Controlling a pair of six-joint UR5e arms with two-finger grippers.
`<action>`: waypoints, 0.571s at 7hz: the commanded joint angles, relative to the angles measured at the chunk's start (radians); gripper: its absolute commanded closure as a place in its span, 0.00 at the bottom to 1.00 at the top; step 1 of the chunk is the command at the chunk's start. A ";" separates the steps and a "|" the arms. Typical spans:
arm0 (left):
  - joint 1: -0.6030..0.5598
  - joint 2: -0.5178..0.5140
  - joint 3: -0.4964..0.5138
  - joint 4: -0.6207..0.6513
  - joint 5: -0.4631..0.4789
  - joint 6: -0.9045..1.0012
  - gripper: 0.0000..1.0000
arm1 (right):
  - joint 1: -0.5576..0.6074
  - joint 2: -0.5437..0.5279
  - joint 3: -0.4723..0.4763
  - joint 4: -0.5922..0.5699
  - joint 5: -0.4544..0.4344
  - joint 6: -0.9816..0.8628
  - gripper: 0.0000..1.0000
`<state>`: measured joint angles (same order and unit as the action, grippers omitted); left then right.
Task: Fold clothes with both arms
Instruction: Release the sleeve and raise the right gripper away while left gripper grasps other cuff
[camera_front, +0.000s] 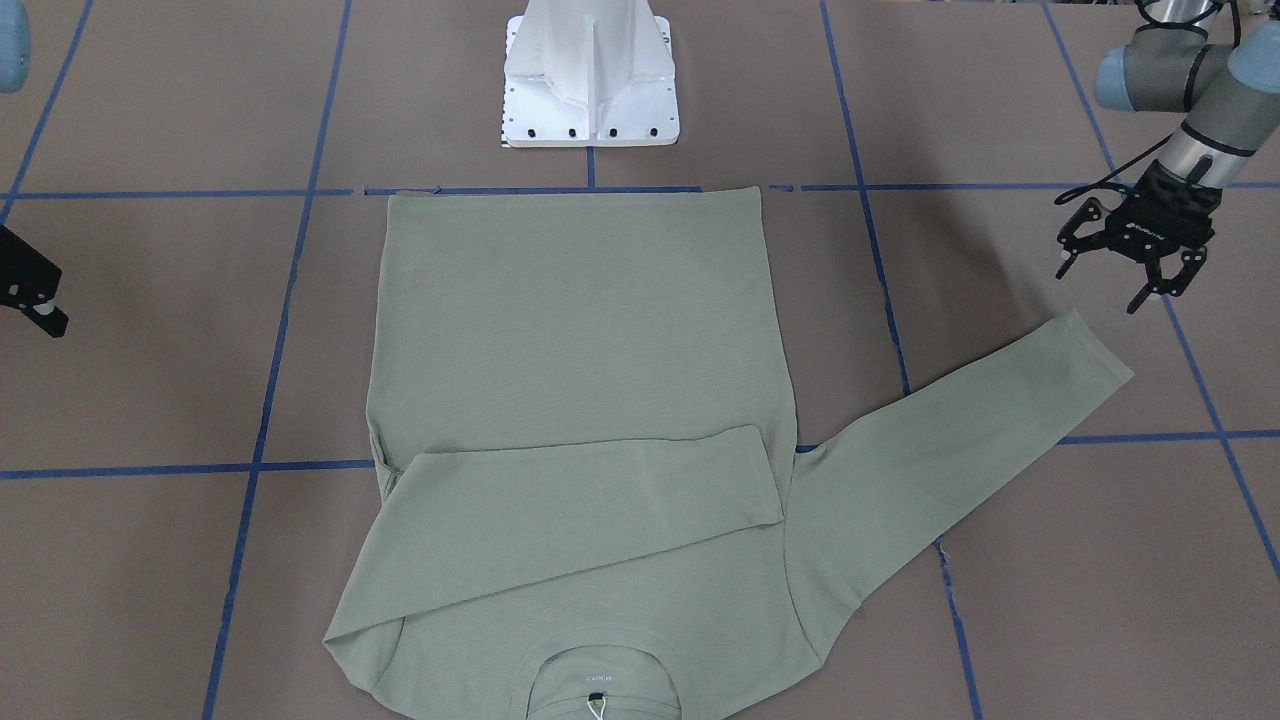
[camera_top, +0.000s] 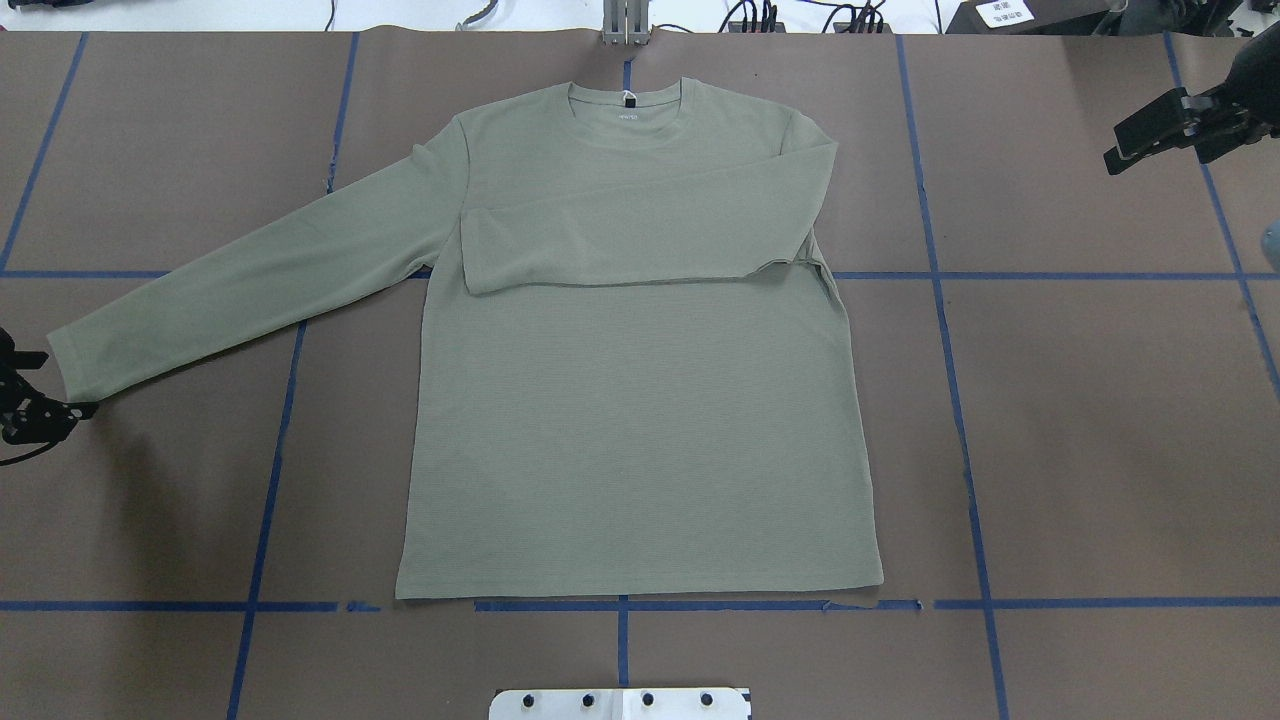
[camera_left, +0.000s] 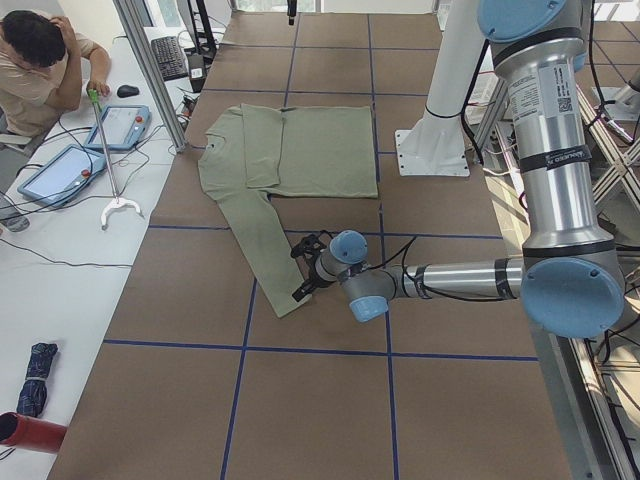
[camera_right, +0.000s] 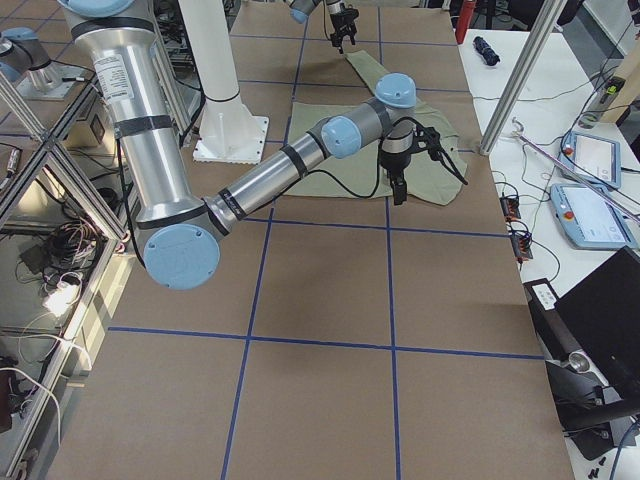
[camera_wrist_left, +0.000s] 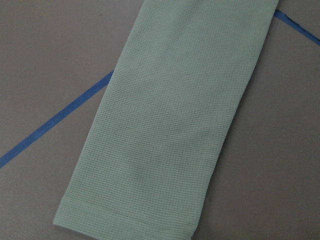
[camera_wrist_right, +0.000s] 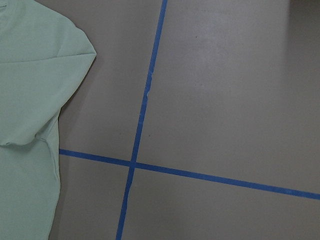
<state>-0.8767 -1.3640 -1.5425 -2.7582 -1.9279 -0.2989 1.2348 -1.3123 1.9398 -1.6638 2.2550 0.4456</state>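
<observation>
The pale sage-green shirt (camera_top: 630, 420) lies flat on the brown table, neck at the far edge. One sleeve (camera_top: 640, 230) is folded across the chest. The other sleeve (camera_top: 230, 290) stretches out to the robot's left, with its cuff (camera_front: 1085, 350) flat on the table. My left gripper (camera_front: 1105, 285) is open and empty, just beside and above that cuff. The left wrist view looks straight down on the cuff (camera_wrist_left: 125, 220). My right gripper (camera_top: 1180, 125) is open and empty, off the shirt at the far right. The right wrist view shows mostly bare table, with the shirt's folded shoulder edge (camera_wrist_right: 30, 100) at the left.
The white pedestal base (camera_front: 592, 80) stands at the robot's side, just past the shirt's hem. Blue tape lines (camera_top: 950, 330) cross the table. An operator (camera_left: 40, 70) sits at a side table with tablets beyond the neck end.
</observation>
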 joint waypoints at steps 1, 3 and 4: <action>0.004 -0.014 0.021 -0.003 0.006 0.003 0.25 | 0.000 -0.001 0.001 0.001 0.000 0.014 0.00; 0.004 -0.015 0.024 -0.001 0.006 0.003 0.25 | 0.000 0.001 -0.001 0.001 0.000 0.019 0.00; 0.004 -0.014 0.024 -0.001 0.006 0.003 0.26 | 0.000 -0.001 -0.001 0.001 -0.002 0.021 0.00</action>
<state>-0.8729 -1.3779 -1.5198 -2.7601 -1.9221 -0.2961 1.2349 -1.3121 1.9397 -1.6629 2.2546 0.4645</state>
